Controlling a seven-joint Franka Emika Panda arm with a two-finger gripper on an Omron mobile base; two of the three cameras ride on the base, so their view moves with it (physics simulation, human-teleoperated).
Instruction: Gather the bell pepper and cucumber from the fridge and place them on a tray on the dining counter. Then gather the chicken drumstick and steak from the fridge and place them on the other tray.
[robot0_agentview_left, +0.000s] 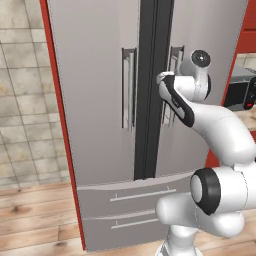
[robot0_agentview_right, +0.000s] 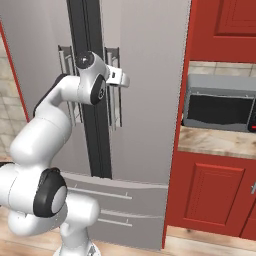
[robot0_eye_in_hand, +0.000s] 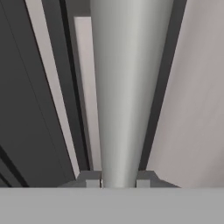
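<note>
Two dark fingertips (robot0_eye_in_hand: 92, 178) rise at the bottom centre of the hand view, one on each side of a pale grey bar, and we read the gripper (robot0_eye_in_hand: 118, 181) as clenched on that bar, the right door handle (robot0_eye_in_hand: 124, 87) of the fridge (robot0_agentview_left: 95, 100). The bar runs from the bottom centre up to the top of that frame, widening as it goes, with a dark seam to its left and a pale door panel to its right. In the left base view we find the hand just right of centre in the upper half, pressed against the right door handle, while the left door handle (robot0_agentview_left: 129, 87) stands free just left of the dark vertical gap between the two doors. In the right base view the gripper (robot0_agentview_right: 120, 80) sits in the upper left, at the same handle beside the dark gap. Both fridge doors look shut, and the two drawer fronts (robot0_agentview_left: 140, 200) below them, in the lower middle of the left base view, are shut as well. Further out, the right base view shows red cabinets (robot0_agentview_right: 210, 190) on the right, a beige counter top (robot0_agentview_right: 215, 142) at middle right, and a dark microwave (robot0_agentview_right: 220, 110) standing on it. A tiled wall (robot0_agentview_left: 22, 100) and a wooden floor (robot0_agentview_left: 35, 215) fill the left side of the left base view.
</note>
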